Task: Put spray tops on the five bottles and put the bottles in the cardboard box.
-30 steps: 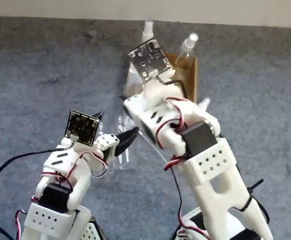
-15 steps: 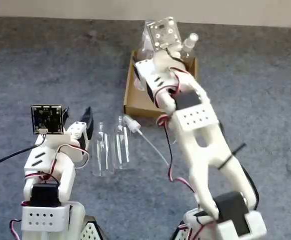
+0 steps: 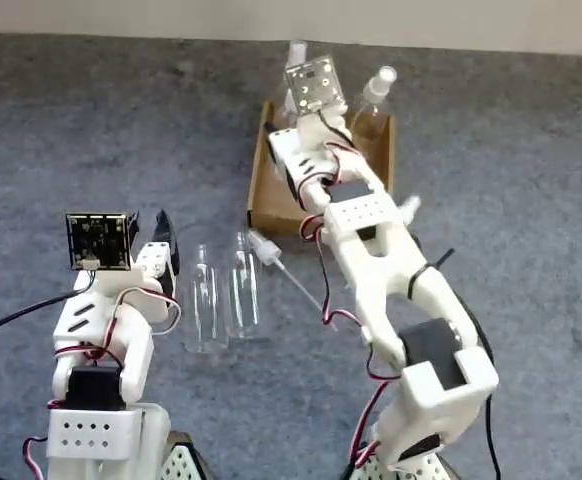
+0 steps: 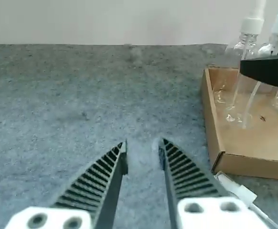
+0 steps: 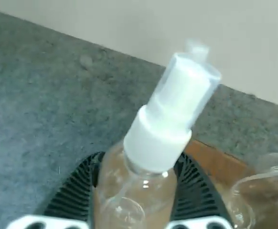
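My right gripper (image 5: 139,163) is shut on a clear bottle with a white spray top (image 5: 173,114), held tilted over the cardboard box (image 3: 271,208) at the back of the table. Another capped bottle (image 3: 375,96) stands at the box's far right corner. Two bare bottles (image 3: 221,292) lie side by side on the carpet, and a loose spray top (image 3: 263,246) with its tube lies beside them. My left gripper (image 4: 141,151) hangs nearly shut with nothing in it, left of the lying bottles. The box (image 4: 214,138) and the loose spray top (image 4: 235,189) also appear in the left wrist view.
Grey carpet covers the table, with free room left of the box and to the far right. A pale wall runs along the back edge. A second bottle (image 5: 265,191) stands in the box close to the held one.
My right arm has stretched out toward the back, carrying the capped bottle over the box. My left gripper has swung left, away from the lying bottles.
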`<state>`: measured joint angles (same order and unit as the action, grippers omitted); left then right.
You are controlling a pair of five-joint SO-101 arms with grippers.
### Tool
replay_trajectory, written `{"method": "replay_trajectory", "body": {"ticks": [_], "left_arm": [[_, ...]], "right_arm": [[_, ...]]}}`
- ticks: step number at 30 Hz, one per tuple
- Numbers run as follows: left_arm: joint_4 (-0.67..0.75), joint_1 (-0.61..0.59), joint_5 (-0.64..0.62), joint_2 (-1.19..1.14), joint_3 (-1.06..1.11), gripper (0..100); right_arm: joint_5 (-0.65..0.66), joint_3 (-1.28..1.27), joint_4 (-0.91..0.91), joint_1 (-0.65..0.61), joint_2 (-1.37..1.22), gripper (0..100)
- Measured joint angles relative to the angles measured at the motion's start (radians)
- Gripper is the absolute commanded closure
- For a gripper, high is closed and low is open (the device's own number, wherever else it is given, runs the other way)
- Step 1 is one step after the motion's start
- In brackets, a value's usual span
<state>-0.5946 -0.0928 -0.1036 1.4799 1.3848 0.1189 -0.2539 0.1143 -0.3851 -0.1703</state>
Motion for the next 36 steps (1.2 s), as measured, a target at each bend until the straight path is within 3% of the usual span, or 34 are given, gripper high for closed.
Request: {"method": "replay_trajectory", "body": {"ticks": [36], "left_arm": [[0.0, 0.003, 0.0, 0.0, 0.003, 93]], "right_arm": [[0.0, 0.023, -0.074, 0.0, -0.12, 99.3]]}}
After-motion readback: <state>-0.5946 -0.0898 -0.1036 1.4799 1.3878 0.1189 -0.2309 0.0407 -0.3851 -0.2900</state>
